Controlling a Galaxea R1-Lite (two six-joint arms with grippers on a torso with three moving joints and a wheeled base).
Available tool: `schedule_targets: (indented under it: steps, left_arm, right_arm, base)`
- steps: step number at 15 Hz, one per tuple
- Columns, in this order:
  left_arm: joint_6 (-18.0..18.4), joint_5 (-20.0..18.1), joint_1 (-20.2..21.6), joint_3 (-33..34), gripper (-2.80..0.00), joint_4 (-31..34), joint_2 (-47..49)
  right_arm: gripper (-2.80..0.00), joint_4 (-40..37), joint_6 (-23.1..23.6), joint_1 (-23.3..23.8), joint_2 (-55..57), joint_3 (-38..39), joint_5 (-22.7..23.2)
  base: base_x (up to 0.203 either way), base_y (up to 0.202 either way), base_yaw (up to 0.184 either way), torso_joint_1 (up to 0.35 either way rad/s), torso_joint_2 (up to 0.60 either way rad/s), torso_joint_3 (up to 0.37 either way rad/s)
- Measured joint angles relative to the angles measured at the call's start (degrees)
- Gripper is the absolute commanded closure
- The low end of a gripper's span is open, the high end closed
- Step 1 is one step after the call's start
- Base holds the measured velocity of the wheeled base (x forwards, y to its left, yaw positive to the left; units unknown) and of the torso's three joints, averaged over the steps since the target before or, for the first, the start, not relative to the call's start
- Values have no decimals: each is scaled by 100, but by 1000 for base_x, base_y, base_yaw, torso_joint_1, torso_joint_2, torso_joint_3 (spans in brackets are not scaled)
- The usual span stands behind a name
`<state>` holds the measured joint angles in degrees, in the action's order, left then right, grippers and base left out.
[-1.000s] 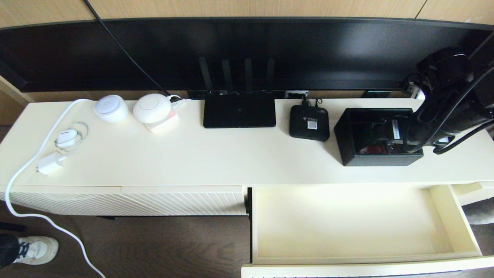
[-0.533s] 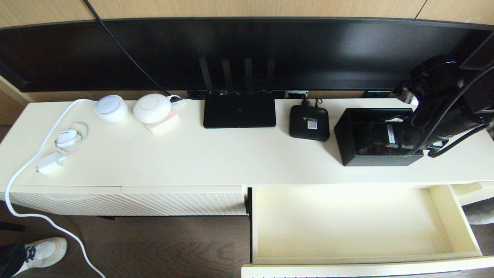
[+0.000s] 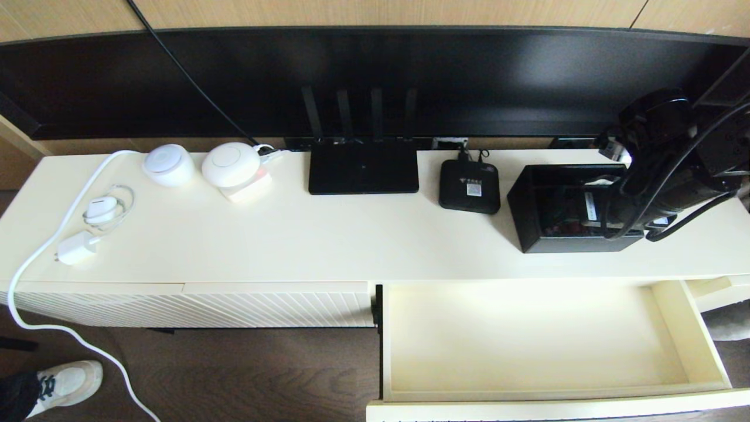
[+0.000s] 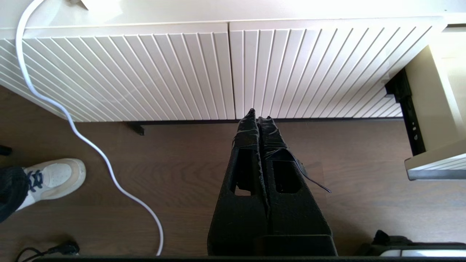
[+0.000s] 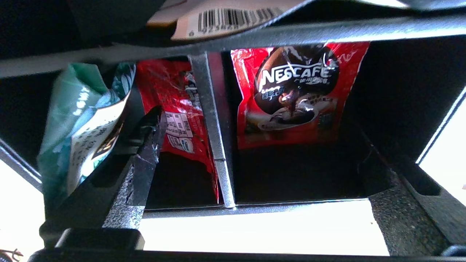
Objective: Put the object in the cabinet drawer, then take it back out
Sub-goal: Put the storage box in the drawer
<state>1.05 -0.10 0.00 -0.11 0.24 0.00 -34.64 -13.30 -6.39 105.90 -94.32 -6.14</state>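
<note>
The black organizer box (image 3: 545, 237) stands on the cabinet top at the right, just behind the open drawer (image 3: 527, 346), whose cream inside holds nothing. My right gripper (image 3: 622, 218) reaches down into the box's right end. In the right wrist view that gripper (image 5: 262, 145) is open, its fingers (image 5: 145, 153) wide apart on either side of the box's middle divider (image 5: 211, 138). Red Nescafe sachets (image 5: 291, 94) and a green packet (image 5: 80, 120) lean inside the compartments. My left gripper (image 4: 259, 115) hangs shut over the floor, in front of the ribbed cabinet front (image 4: 145, 72).
A flat router with antennas (image 3: 363, 167), a small black set-top box (image 3: 469, 186), two white round devices (image 3: 199, 164) and a charger with white cable (image 3: 76, 246) sit on the cabinet top. A wide black screen (image 3: 375, 82) runs behind. A person's shoe (image 3: 64, 381) is at the lower left.
My right arm has sunk a little lower into the organizer box. The shoe at lower left shifted slightly. Box and drawer have not moved.
</note>
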Motion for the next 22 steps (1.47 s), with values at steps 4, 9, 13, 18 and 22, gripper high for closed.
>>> schedule_targets:
  steps: [4,9,13,18,22]
  left_arm:
    - [0,0,0,0,0,1,0]
    - [0,0,0,0,0,2,0]
    - [0,2,0,0,0,2,0]
    - [-1,2,0,0,0,1,0]
    - [0,1,0,0,0,0,0]
  right_arm:
    - [-280,124,5,0,24,68,3]
    - [0,353,121,-24,10,221,-14]
    - [0,350,143,-46,-55,221,-17]
    - [0,336,151,-41,-134,270,-6]
    - [0,339,154,-63,-337,350,8]
  base:
    - [0,0,0,0,0,0]
    - [0,0,0,0,0,0]
    - [0,0,0,0,0,0]
    - [0,0,0,0,0,0]
    - [0,0,0,0,0,0]
